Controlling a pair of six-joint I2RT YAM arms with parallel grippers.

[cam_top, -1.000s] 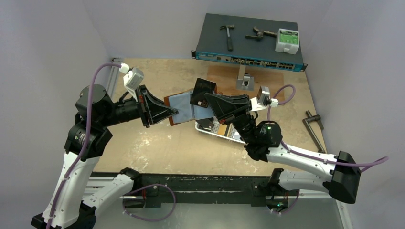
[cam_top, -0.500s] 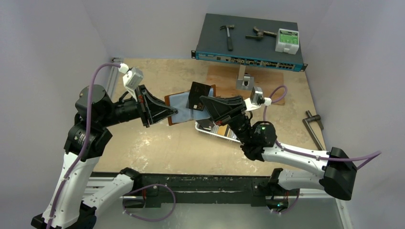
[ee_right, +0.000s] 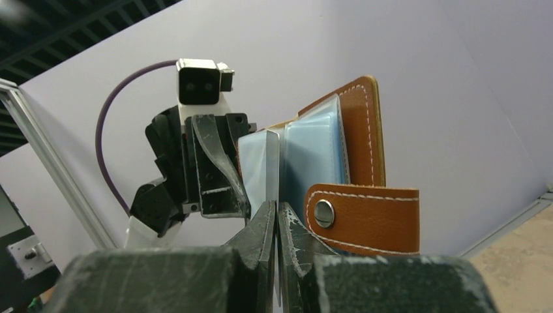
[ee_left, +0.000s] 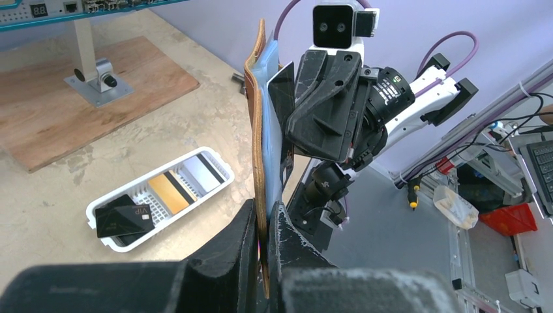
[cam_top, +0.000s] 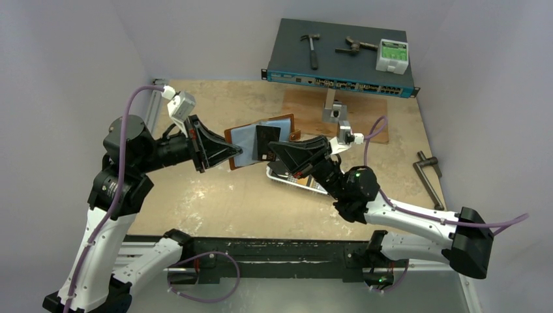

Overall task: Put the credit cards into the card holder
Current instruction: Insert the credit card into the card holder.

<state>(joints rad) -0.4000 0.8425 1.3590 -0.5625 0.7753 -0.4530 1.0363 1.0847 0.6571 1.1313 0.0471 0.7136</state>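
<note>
Right pincer [ee_right: 277, 218] is closed on the near edge of a black credit card [cam_top: 264, 142], which stands edge-on in its own wrist view, raised off the bench [cam_top: 215, 195]. Below that arm a white tray [ee_left: 225, 177] sits on the bench with more credit cards lying flat in it: a black VIP card [ee_left: 124, 217], an orange-yellow card [ee_left: 166, 194] and a pale card [ee_left: 195, 173].

Just beyond the held card, the card holder [ee_right: 362, 130] is open in the air, bluish plastic pockets [cam_top: 246, 140] facing the card and snap tab [ee_right: 365, 218] loose. The card's far edge meets those pockets; I cannot tell whether it has entered a slot. Farther on, the left pincer [ee_left: 264, 222] is clamped on one edge of the holder.

The card looks light, stiff and slick, so a firm pinch near one short edge should steer it; too little bite and it may pivot. The holder looks like soft leather and thin film, likely to flex away under a push, so gripping it close to the pocket mouth would serve best.
</note>
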